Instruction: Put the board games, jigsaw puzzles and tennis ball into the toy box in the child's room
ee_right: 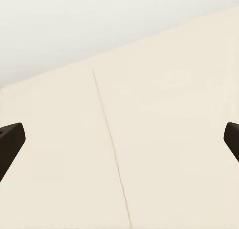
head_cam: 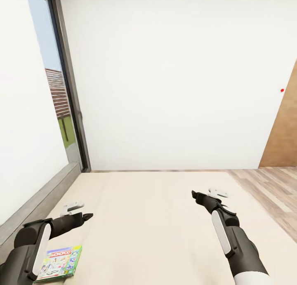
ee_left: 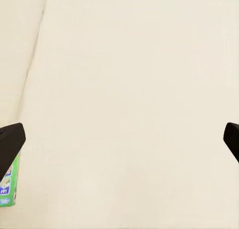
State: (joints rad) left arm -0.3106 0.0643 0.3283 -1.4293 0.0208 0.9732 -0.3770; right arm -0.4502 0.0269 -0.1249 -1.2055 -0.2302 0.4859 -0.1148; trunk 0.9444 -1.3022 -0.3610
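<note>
The game (head_cam: 60, 263) lay on the bed (head_cam: 156, 219), near-left — just nearer than my left gripper (head_cam: 88, 216), long axis running near-to-far. Both grippers spread wide, empty — right gripper (head_cam: 194, 194) well apart.

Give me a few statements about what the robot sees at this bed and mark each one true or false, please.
1. A green and white board game lies on the bed. True.
2. The left gripper is clamped on the board game. False: its fingers stand wide apart over bare mattress, holding nothing.
3. The right gripper is open and empty. True.
4. The board game lies nearer the right arm. False: it lies beside the left arm.
5. A dark-framed window stands beyond the bed on the left. True.
</note>
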